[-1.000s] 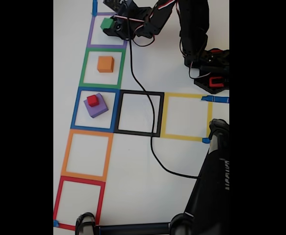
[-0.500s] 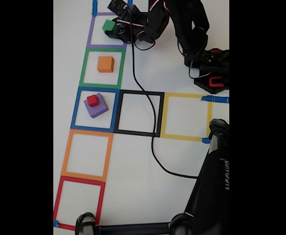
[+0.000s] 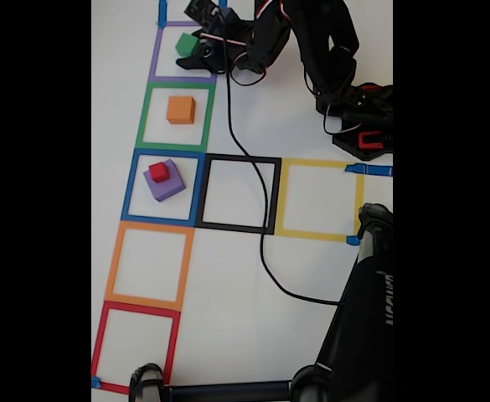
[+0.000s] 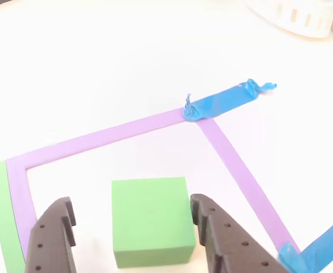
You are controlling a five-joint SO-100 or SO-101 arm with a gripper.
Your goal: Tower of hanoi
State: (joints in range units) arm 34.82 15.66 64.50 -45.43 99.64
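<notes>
In the fixed view we see our arm [image 3: 312,42] reaching toward the far left corner of the white table [image 3: 253,276], the gripper [image 3: 196,50] over the purple square [image 3: 155,59] at the top of the taped column. The green cube [image 3: 186,43] sits inside that square, on the table.

In the other view the cube [image 4: 150,219] lies between our two dark fingers [image 4: 52,239], which stand apart: the right one is just beside or touching the cube's side, and a gap shows on the left. So the jaws are spread, not clamped. Blue tape [image 4: 226,99] marks the purple frame's far corner.

Further down the column, toward the near edge, the orange cube [image 3: 180,109] rests in the green square [image 3: 143,117]. The red cube [image 3: 159,172] sits on the purple block [image 3: 166,186] in the blue square [image 3: 130,188]. A black cable [image 3: 261,234] crosses the black square [image 3: 238,159].
</notes>
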